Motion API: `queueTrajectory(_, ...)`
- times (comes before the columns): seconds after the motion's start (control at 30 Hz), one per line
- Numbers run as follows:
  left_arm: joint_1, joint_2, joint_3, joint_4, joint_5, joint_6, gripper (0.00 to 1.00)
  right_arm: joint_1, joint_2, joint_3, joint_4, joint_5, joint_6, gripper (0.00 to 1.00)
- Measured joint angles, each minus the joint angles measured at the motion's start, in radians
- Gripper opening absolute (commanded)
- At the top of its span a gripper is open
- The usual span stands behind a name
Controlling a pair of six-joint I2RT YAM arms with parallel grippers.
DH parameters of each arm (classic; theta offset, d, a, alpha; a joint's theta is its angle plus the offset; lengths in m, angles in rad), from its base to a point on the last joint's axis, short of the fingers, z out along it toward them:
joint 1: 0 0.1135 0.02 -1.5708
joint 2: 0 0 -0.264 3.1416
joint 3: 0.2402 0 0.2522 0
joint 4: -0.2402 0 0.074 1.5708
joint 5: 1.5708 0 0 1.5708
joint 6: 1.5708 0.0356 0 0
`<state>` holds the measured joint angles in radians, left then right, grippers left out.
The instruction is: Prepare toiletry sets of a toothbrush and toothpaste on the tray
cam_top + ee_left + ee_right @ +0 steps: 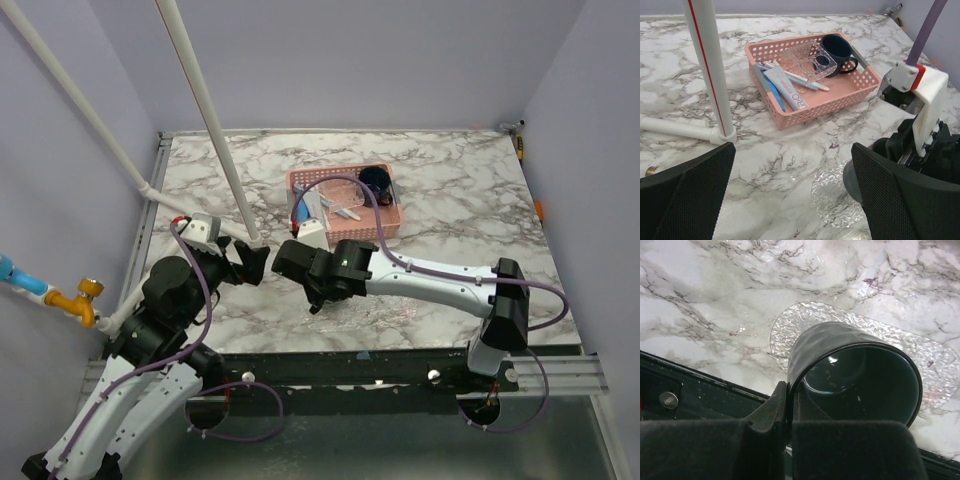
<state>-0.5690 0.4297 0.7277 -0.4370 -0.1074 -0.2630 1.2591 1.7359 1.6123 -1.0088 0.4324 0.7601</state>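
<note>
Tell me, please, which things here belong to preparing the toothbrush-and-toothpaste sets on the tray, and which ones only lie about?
Belong to the job: clear dimpled plastic tray; white toothpaste tube; slim plastic toothbrushes; probably the dark glossy mug, gripped by the right gripper at the tray.
Only lying about: pink lattice plastic basket; dark blue mug inside it; clear plastic holder with round holes; white plastic pipe.

The left gripper (793,150) frames the view, its black fingers (690,195) spread wide. Between them, nearer the right one, a clear dimpled tray (832,200) lies on the marble worktop (765,160). Toward the far edge, a pink lattice basket (830,102) holds a dark blue mug (837,50), a toothpaste tube (786,89), a toothbrush (812,85) and a clear holder (807,62). A white pipe (707,55) stands at the left.
</note>
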Motion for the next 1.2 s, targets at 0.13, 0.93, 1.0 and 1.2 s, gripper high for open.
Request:
queueTrajectory(0.13,0.000,-0.004,0.000,-0.013,-0.038,-0.007,0.99,0.018,0.046,-0.012,0.023,0.009,0.050,0.00)
queueTrajectory(0.93,0.000,-0.060,0.014,-0.078,-0.307,-0.055,0.99,0.023,0.200,-0.029,0.100,0.023,0.166,0.00)
queueTrajectory(1.0,0.000,-0.063,0.014,-0.078,-0.311,-0.055,0.99,0.023,0.201,-0.029,0.100,0.023,0.167,0.00)
queueTrajectory(1.2,0.000,-0.066,0.014,-0.079,-0.314,-0.056,0.99,0.023,0.213,-0.024,0.100,0.023,0.168,0.00)
